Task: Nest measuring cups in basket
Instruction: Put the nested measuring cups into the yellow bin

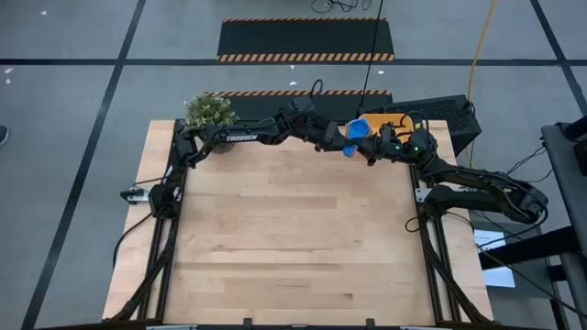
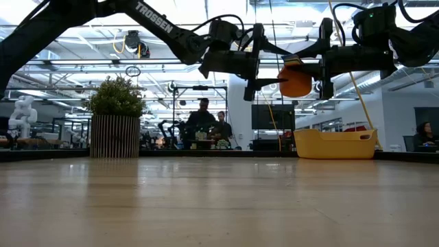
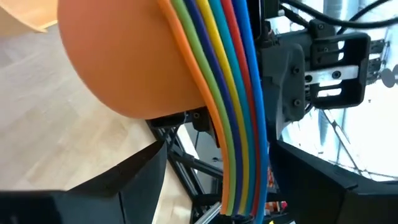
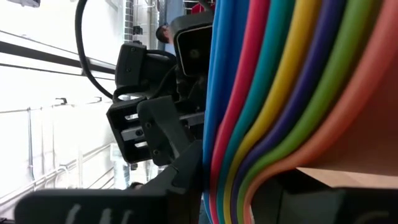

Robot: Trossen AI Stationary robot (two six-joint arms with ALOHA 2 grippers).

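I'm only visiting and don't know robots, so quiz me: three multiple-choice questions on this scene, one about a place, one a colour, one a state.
1. Where is the basket?
A. At the table's far right corner
B. In the table's middle
C. At its near left corner

2. What colour is the outermost bowl of the cups?
A. White
B. Orange
C. Black

3. How are the cups?
A. Scattered on the table
B. Lying in the basket
C. Nested, held in the air

Answers:
1. A: the basket sits at the far right corner of the table.
2. B: the cups show an orange bowl outside.
3. C: the stack hangs above the table between the left gripper and the right gripper, which grips the handles.
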